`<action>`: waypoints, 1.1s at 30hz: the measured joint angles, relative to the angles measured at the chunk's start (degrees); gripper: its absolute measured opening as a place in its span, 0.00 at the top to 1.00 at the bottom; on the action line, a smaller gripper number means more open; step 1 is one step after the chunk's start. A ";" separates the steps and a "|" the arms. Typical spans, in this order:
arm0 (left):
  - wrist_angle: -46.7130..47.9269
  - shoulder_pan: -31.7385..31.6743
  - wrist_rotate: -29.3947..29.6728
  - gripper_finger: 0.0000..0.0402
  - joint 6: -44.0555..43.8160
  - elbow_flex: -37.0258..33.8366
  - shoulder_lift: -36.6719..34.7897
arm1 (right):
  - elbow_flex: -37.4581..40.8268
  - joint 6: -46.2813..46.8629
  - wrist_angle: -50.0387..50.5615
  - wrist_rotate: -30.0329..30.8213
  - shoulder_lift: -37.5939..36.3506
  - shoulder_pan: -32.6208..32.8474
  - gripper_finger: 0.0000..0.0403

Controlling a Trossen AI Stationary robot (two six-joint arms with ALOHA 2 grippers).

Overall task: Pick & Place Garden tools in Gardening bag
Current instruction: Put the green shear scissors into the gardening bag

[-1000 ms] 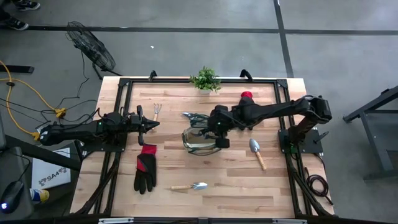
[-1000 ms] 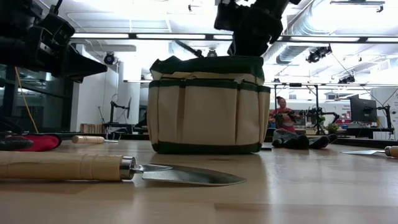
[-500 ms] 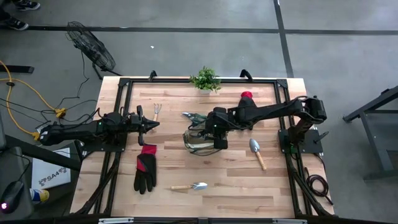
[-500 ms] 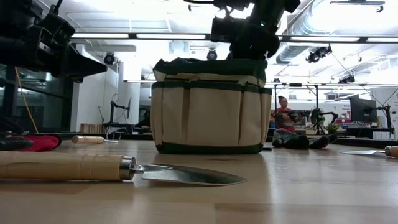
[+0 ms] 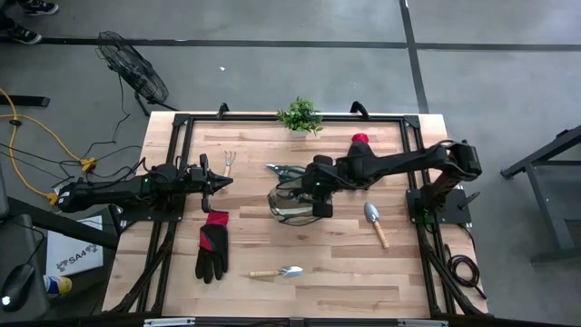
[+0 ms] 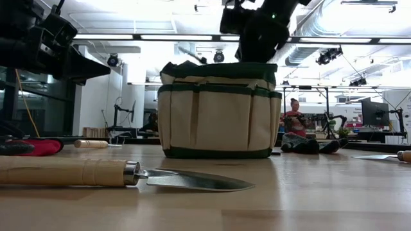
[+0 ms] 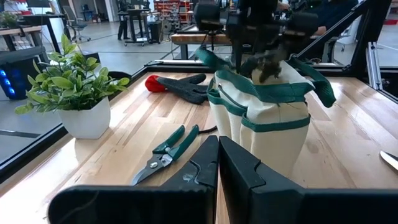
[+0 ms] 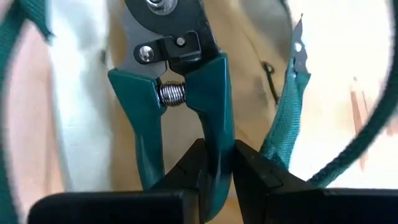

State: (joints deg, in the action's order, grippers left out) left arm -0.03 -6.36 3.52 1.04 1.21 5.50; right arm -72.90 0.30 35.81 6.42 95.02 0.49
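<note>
Wooden table point(image 5: 408, 282), bag point(image 5: 292, 204), potted plant point(image 5: 300, 116), two gloves point(image 5: 212, 243), two trowels point(image 5: 375, 222), rake point(image 5: 230, 162), shears point(image 5: 283, 170)

Matt khaki cloth gardening bag point(image 6: 218, 109), teal plastic-handled steel shears point(image 8: 180, 93), pale wood table point(image 5: 318, 263), wooden-handled shiny metal trowel point(image 6: 122, 174)

Bright overhead ceiling strips point(image 6: 192, 37) glare; the near trowel point(image 6: 122, 174) and right wrist view blur.

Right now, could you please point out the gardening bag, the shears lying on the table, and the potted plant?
gardening bag point(image 6: 218, 109), low view, on its pale front panel.
shears on the table point(image 7: 166, 149), left wrist view, on a green handle near the pivot.
potted plant point(image 7: 87, 118), left wrist view, on the white pot.
</note>
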 joint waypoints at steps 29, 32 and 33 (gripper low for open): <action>0.00 -0.01 -0.04 0.97 -0.02 0.00 0.00 | 0.00 -0.31 0.12 -2.60 -1.63 -0.64 0.89; 0.00 0.00 -0.04 0.97 -0.01 0.00 0.00 | 0.01 -0.63 0.26 -3.53 -1.37 -0.64 0.89; 0.00 -0.01 -0.04 0.97 -0.01 0.00 0.00 | 0.03 -0.70 0.37 -3.72 -1.37 -0.61 0.89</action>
State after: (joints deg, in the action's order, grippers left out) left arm -0.03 -6.37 3.49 1.03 1.21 5.50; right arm -72.88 -0.40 36.18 2.70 93.65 -0.12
